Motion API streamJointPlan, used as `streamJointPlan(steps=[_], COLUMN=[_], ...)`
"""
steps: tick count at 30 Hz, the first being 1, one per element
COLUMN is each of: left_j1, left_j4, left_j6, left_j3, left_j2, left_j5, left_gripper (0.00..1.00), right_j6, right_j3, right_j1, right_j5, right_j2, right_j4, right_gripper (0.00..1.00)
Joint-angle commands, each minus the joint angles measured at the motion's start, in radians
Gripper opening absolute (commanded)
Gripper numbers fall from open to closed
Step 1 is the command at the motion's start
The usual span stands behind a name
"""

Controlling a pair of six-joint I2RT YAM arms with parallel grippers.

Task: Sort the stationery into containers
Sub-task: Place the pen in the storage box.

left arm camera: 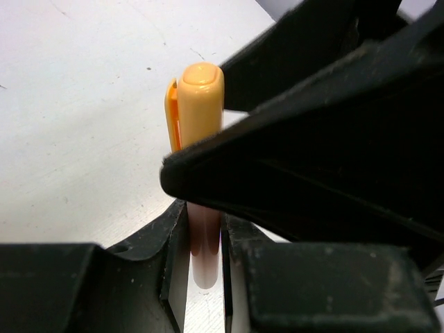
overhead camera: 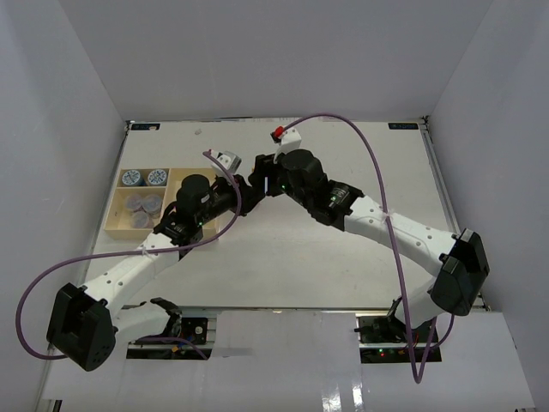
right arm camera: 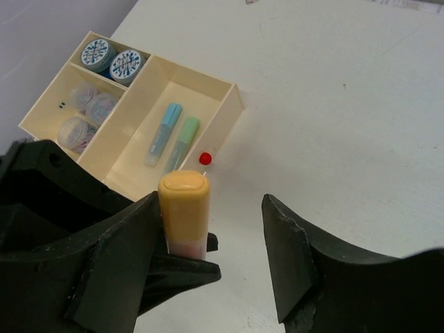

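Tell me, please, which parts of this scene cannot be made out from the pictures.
- Top view: the orange-capped pastel stick is hidden where the left gripper and right gripper meet.
- Top view: the left arm covers most of the long compartment of the pale beige wooden tray.
- Left wrist view: the right gripper's black finger blocks the right half; the stick's lower end is blurred.
- Right wrist view: the left gripper's fingers hide the stick's lower body.

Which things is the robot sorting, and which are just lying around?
Job: pale beige wooden divided tray; two blue-lidded round jars; three grey-purple round jars; blue pastel stick; green pastel stick; orange pastel stick.
Just lying about: purple cables.
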Motion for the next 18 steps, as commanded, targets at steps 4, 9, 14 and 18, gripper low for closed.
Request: streamJointPlan(steps=[4,9,14,18], left_j1=[0.001,0.001,0.002,0.071], left_j4=[0.035,0.005,-0.154,-0.369], left_j6=[-0.061,-0.09,-0.078,-0.034], left_j3=[-0.046,-0.066,-0.002,0.115], left_j2=[-0.02,-0.01,0.01,0.052], left_j5=[0.03,0.034,-0.071,-0.185], left_gripper=[0.02,0.06,0.13,0.17], right_j6=[-0.089,-0.115,-0.171,-0.205], right_j3=[0.175,0.267,0.276,0.178], right_j1=[-0.032,-0.063,-0.089,-0.148], right_j5=[0.022,0.017,0.115,0.171], right_j2=[0.033,0.046,0.015,-0.09], right_j4=[-0.049,-0.046,-0.046,-0.046], right_gripper=[0.71,0.79,0.92,0.96])
